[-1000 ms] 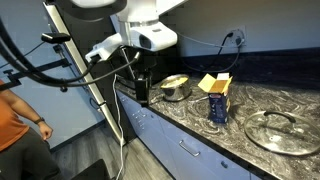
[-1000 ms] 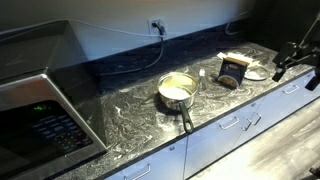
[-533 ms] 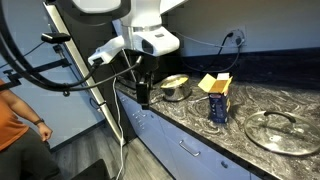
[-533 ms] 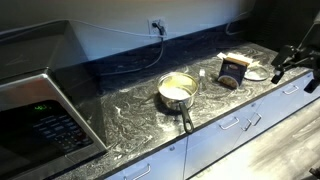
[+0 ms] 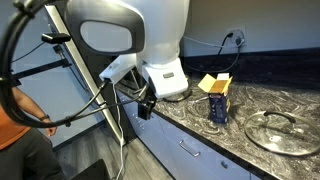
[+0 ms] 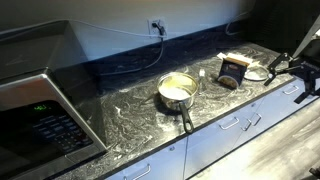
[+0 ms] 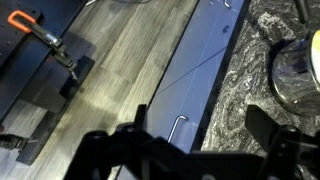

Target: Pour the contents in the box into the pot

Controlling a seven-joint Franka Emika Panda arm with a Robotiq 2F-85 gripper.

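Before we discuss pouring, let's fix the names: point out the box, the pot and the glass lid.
the box (image 5: 218, 108), in an exterior view, on its dark blue front.
the pot (image 6: 174, 103), in an exterior view, on its silver outer wall.
the glass lid (image 5: 268, 136), in an exterior view, on the glass pane.

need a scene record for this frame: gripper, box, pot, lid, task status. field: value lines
gripper: open, empty, off the counter, above the floor by the cabinet drawers
box: upright on the counter, top flaps open, untouched
pot: on the counter, apart from the box, handle toward the front edge
glass lid: flat on the counter, on the far side of the box from the pot
task status: pour not started
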